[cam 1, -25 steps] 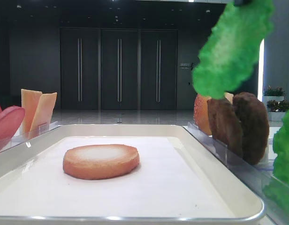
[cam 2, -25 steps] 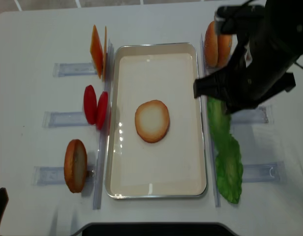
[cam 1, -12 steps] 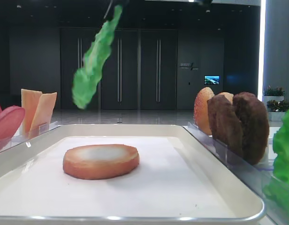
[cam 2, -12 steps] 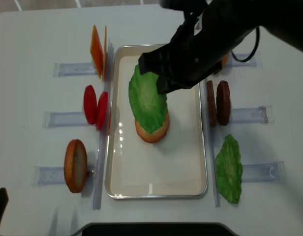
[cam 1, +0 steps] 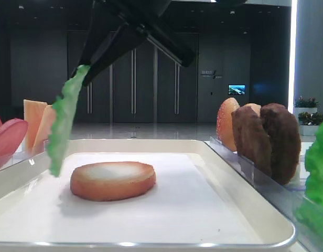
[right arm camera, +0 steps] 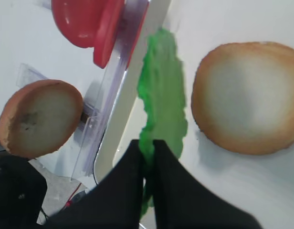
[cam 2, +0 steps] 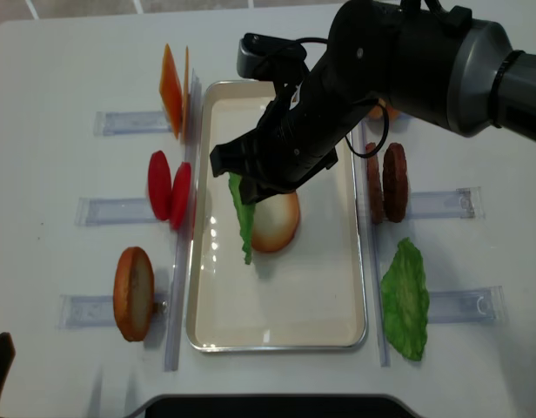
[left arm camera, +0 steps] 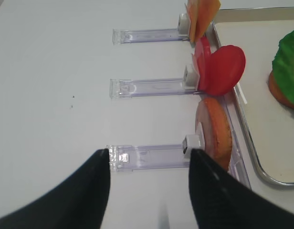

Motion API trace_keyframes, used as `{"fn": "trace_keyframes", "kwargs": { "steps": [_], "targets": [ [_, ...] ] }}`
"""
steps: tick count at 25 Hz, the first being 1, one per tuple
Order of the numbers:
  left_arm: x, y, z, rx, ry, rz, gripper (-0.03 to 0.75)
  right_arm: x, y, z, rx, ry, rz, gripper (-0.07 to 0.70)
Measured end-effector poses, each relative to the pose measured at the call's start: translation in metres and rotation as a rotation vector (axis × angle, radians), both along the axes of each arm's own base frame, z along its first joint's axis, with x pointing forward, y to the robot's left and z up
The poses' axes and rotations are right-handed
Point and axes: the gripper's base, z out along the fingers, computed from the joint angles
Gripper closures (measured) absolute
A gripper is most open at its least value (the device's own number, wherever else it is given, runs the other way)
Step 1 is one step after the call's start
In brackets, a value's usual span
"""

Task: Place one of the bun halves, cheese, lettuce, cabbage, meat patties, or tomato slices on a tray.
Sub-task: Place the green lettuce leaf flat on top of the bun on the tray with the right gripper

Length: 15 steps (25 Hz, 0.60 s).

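Right gripper (right arm camera: pixel 147 155) is clamped on the top edge of a lettuce (cam 2: pixel 242 218) leaf, which dangles edge-on over the tray (cam 2: pixel 277 335), just at the 9 o'clock side of the flat bun half (cam 2: pixel 278 223). From the right wrist view the leaf hangs between the bun and the tray's left rim; can't tell whether its tip touches the paper lining.

Tray contents: only that one bun half, pale face up, roughly centre.

Racks around the tray, overhead view:
- 10 o'clock: cheese (cam 2: pixel 172 87) slices standing on edge.
- 9 o'clock: two tomato slices (cam 2: pixel 169 188) upright.
- 8 o'clock: another bun half (cam 2: pixel 134 293) on edge.
- 3 o'clock: two meat patties (cam 2: pixel 385 181) upright.
- 4 o'clock: second lettuce leaf (cam 2: pixel 405 300) lying across its rack.
- 1 o'clock: more buns, mostly hidden behind the arm.

Left gripper (left arm camera: pixel 149 183) sits high over the bare table beside the left racks, fingers spread apart, holding nothing.
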Motion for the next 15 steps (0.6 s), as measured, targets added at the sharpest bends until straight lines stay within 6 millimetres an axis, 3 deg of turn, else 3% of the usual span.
{"fn": "trace_keyframes", "kwargs": {
  "steps": [15],
  "targets": [
    [0.0,0.0,0.0,0.0,0.0,0.0,0.307,0.005,0.004,-0.015,-0.024,-0.042,0.046,0.61]
  ]
}}
